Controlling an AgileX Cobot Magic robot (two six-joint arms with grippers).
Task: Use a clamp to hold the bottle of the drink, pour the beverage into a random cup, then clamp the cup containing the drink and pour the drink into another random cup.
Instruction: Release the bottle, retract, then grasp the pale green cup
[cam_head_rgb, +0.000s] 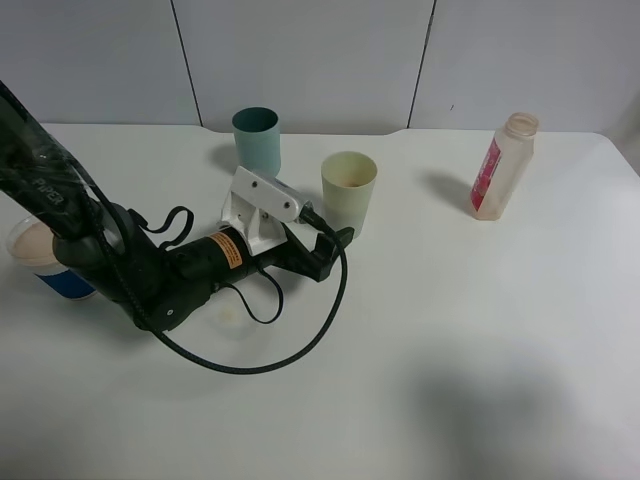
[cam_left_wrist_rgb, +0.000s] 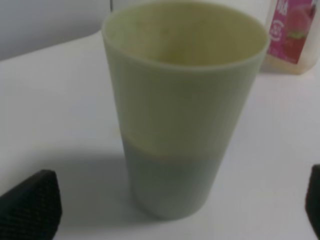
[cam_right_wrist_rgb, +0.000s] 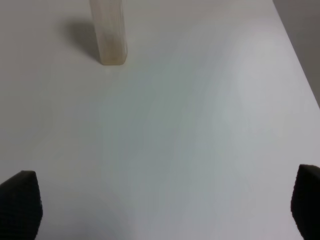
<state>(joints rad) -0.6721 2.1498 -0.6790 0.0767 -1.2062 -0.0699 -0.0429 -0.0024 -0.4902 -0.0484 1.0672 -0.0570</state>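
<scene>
table (cam_head_rgb: 480, 330): smooth matt white | pale green cup (cam_left_wrist_rgb: 185, 110): translucent matt plastic | bottle (cam_head_rgb: 502, 167): translucent plastic

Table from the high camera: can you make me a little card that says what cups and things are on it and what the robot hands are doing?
pale green cup: upright, mid table
teal cup: upright, behind it, nearer the wall
blue cup: left edge, pinkish drink inside, partly hidden by the arm
bottle: upright, no cap, far right
left gripper: open, aimed at the pale green cup, not gripping it
right gripper: open, over bare table, bottle ahead
</scene>
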